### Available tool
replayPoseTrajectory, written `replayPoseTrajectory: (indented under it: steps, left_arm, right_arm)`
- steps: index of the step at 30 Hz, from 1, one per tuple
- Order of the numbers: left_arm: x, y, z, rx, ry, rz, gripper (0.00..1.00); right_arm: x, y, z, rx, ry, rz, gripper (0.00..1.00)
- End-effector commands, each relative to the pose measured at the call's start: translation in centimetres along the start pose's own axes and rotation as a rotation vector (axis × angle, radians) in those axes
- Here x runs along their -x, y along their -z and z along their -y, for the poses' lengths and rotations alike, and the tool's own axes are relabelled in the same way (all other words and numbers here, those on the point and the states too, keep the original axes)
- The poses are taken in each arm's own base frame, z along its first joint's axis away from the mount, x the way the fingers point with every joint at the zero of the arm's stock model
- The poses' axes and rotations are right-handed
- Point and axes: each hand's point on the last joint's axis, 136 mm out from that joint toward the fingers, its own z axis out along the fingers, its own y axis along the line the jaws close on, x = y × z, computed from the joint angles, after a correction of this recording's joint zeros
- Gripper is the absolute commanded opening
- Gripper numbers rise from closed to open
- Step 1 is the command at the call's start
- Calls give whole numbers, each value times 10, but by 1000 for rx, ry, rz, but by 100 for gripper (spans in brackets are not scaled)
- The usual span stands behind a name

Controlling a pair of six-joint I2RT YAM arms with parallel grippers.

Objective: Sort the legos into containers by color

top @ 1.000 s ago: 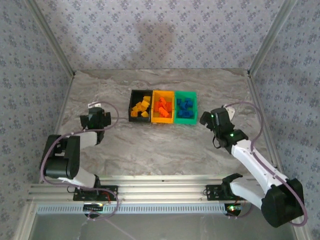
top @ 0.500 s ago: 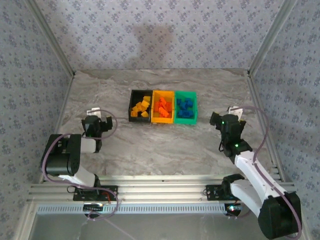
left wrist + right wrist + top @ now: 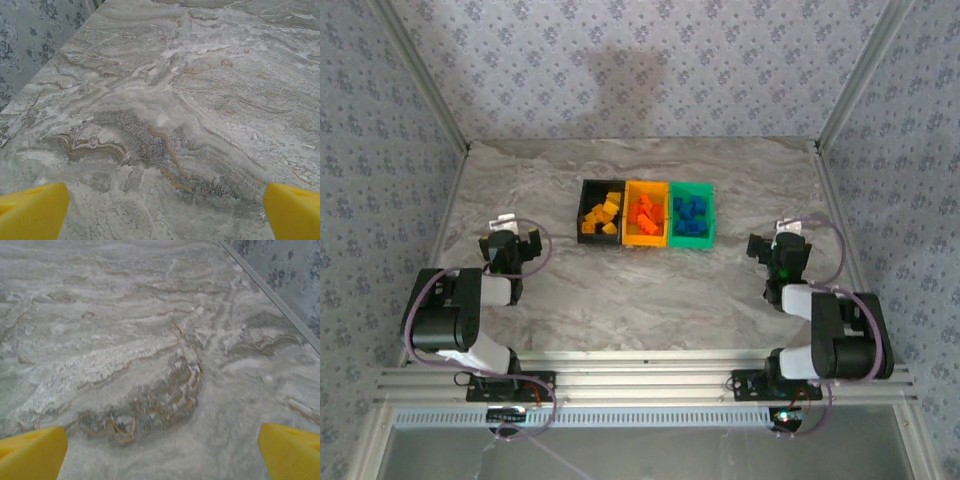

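Note:
Three joined bins stand at the table's middle back. The black bin point(image 3: 587, 193) holds yellow legos point(image 3: 603, 217), the yellow-orange bin point(image 3: 630, 237) holds orange-red legos point(image 3: 646, 211), and the green bin point(image 3: 708, 213) holds blue legos point(image 3: 689, 215). My left gripper point(image 3: 508, 243) rests low at the left, folded back near its base, open over bare marble; its yellow fingertips point(image 3: 32, 210) sit far apart. My right gripper point(image 3: 782, 247) is folded back at the right, also open, fingertips point(image 3: 291, 447) wide with nothing between them.
The marble table point(image 3: 620, 290) is bounded by patterned walls; a metal frame post point(image 3: 850, 75) rises at the right and another at the left. The table's right edge strip point(image 3: 270, 295) runs close to my right gripper. The aluminium rail point(image 3: 640, 385) runs along the near edge.
My right arm has pulled back from beside the green bin toward its base and folded down. My left gripper has drawn slightly back and left. The bins and legos have not moved.

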Motion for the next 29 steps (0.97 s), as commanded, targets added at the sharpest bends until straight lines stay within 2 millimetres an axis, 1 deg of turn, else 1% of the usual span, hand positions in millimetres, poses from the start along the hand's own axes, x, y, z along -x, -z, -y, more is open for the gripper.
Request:
replayPoseTrajectory:
  steps: [1,2,3,4,6,7,29]
  left_arm:
    - [22,-1,-1,9,33,66,100]
    - [22,-1,-1,9,32,66,100]
    - [23,-1,-1,10,33,67,100]
    - [22,-1,-1,8,33,67,100]
    - [22,-1,-1,8,33,67,100]
    - [22,-1,-1,8,32,67,100]
    - [22,-1,-1,9,32,66,100]
  right_arm:
    - [21,-14,-13,50,15,130,100]
    - [22,-16,-18,53,39,98,100]
    - [16,-16,-20,65,47,49,100]
    - [20,-16,-19,72,40,92,100]
    - [17,-16,-20,70,43,59,100]
    - [19,-16,-20,68,45,79,100]
    - [19,-16,-20,67,46,74,100]
